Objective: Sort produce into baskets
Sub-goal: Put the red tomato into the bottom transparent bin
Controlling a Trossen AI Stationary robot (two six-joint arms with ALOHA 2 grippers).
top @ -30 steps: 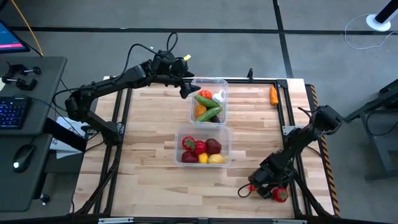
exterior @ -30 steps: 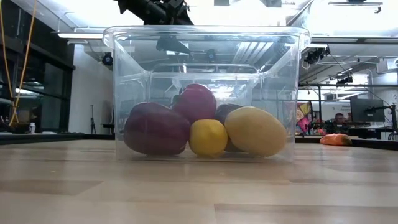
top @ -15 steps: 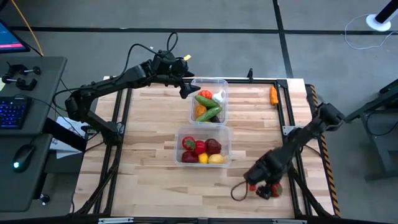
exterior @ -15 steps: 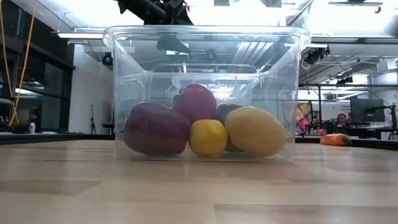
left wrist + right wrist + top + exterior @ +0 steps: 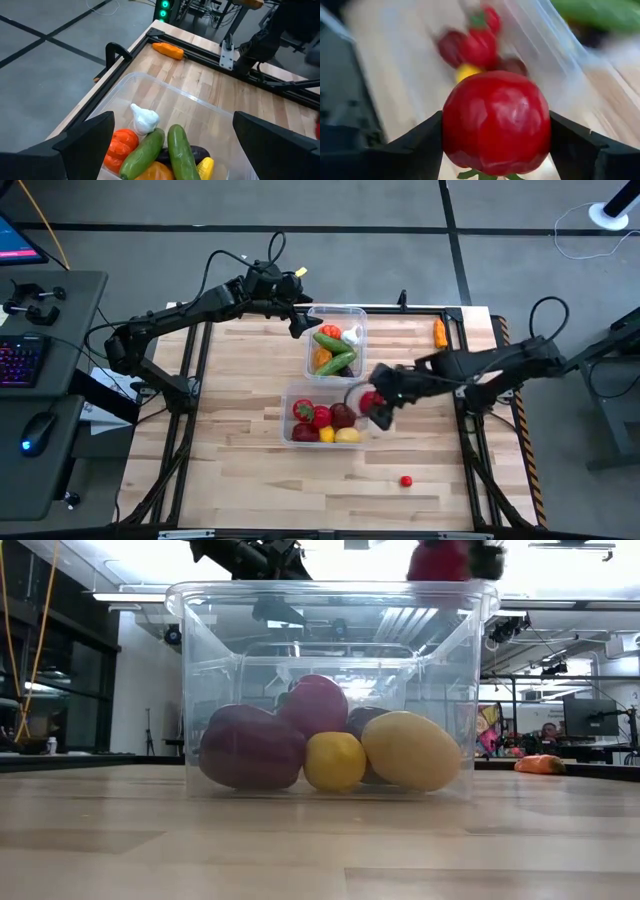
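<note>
Tomato (image 5: 496, 122): red, clamped in your right gripper (image 5: 378, 406), carried just at the near tub's (image 5: 290, 392) right rim.
Step in hand: delivery; I judge you are about to drop it among the red fruit and the lemon (image 5: 335, 761).
Next move: part the fingers now, here at the rim.
Left gripper (image 5: 170, 145): fingers apart, hovering over the far tub (image 5: 358, 313) of cucumbers (image 5: 184, 154) and garlic (image 5: 145, 119).
Left out: carrot (image 5: 439, 332) at the far tabletop (image 5: 240, 370) edge; small red piece (image 5: 405, 480) near the front.
Hard to see: tomato motion-blurred in the high view.
</note>
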